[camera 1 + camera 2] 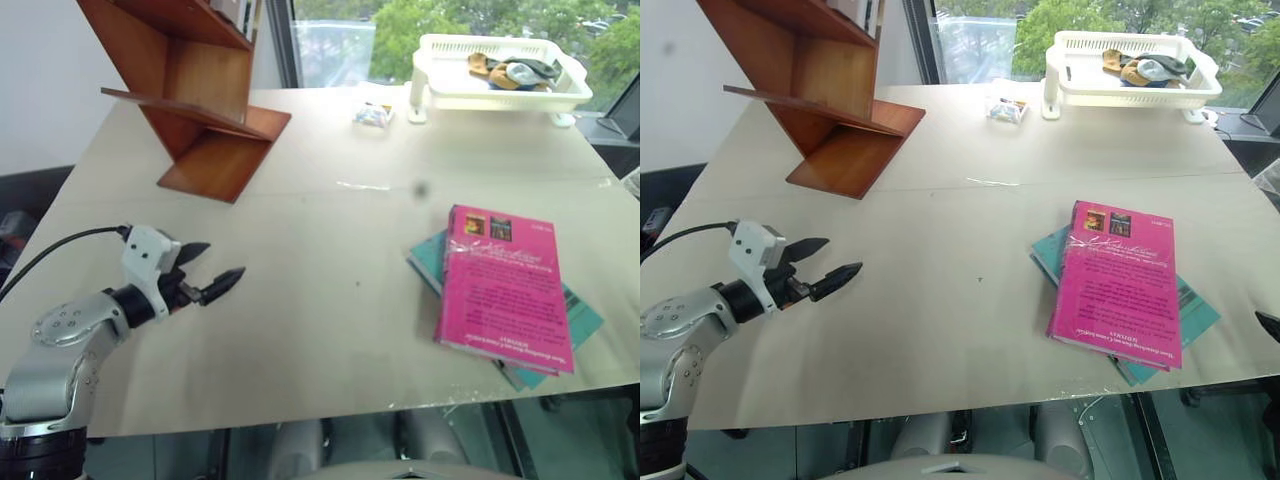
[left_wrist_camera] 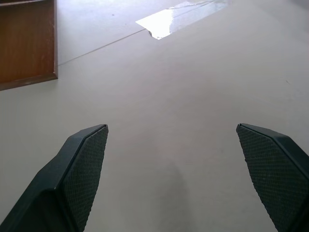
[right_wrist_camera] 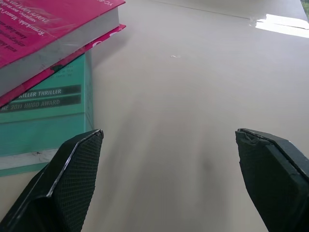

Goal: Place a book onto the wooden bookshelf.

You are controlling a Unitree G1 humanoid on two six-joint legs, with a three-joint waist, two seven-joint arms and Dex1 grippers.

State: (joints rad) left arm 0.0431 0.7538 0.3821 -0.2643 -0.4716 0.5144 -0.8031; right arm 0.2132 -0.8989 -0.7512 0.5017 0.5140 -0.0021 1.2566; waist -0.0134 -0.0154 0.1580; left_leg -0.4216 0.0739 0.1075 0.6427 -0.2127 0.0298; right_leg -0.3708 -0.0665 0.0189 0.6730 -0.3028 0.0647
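Observation:
The magenta book [image 1: 505,285] lies flat on the right side of the table, on top of a thinner teal book [image 1: 428,257]. The reddish-brown wooden bookshelf [image 1: 190,90] with slanted boards stands at the far left of the table. My left gripper [image 1: 222,260] hovers open over the near left of the table, empty, well short of the bookshelf. In the right wrist view my right gripper [image 3: 169,131] is open and empty, low over the table, with the book [image 3: 43,24] and the teal book [image 3: 48,111] just beside one finger.
A white plastic basket [image 1: 440,95] holding several small items stands at the far right. A small packet [image 1: 373,114] lies beside it. A strip of clear tape [image 1: 362,186] is stuck on the beige table [image 1: 330,320] mid-way back.

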